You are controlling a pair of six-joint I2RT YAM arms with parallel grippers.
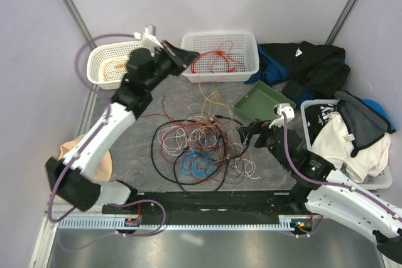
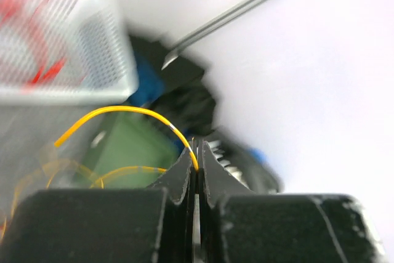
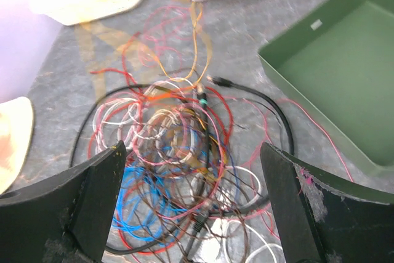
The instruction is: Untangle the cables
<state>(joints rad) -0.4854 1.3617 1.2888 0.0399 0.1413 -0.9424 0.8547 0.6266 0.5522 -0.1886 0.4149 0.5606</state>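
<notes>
We logged the cables (image 1: pixel 195 149) as one loose tangle on the counter (image 1: pixel 141 155), just left of the green tray (image 1: pixel 264 101) in the top view. The heap mixed red, white, blue and orange strands, and a thicker black cable (image 3: pixel 258 93) looped round its edge on the side toward the green tray. The left gripper (image 1: pixel 190 59) hung raised off the counter, up and left of the green tray, at the near left corner of the white basket (image 1: pixel 251 61). In its wrist view the left gripper (image 2: pixel 196 152) had its jaws pressed together on a yellow wire (image 2: pixel 123 110), which arched up and away from the tips, the green tray blurred behind it. Thin yellow strands (image 1: pixel 210 100) ran from the tangle up toward that raised gripper, left of the green tray. A red wire (image 1: pixel 217 61) lay inside the white basket. The right gripper (image 1: pixel 251 133) sat just below the near corner of the green tray, at the right edge of the tangle. In its wrist view the right gripper (image 3: pixel 192 146) was spread wide with nothing between the fingers (image 3: pixel 92 195), the tangle under it and the green tray to its right. A cream basket (image 1: pixel 103 73) stood far left of the green tray, and dark clothes (image 1: pixel 314 64) lay beyond and right of the tray.
</notes>
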